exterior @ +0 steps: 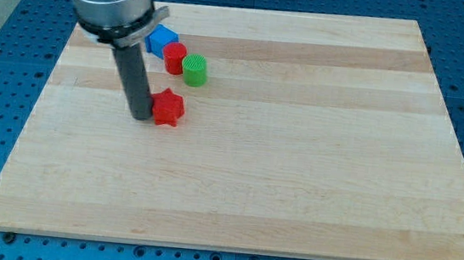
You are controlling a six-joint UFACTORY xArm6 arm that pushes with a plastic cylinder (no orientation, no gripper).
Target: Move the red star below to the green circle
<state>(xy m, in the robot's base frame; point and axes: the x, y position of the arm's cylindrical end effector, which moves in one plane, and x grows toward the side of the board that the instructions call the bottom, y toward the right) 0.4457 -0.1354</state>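
The red star [167, 108] lies on the wooden board [295, 179] at the upper left. The green circle [194, 70], a short cylinder, stands just above and slightly right of the star, with a small gap between them. My tip [141, 116] rests on the board right against the star's left side. The dark rod rises from it to the arm's grey body at the view's top left.
A red cylinder [174, 57] stands touching the green circle's upper left. A blue block [160, 39] sits behind it, partly hidden by the arm. The board's left edge is well away from the tip.
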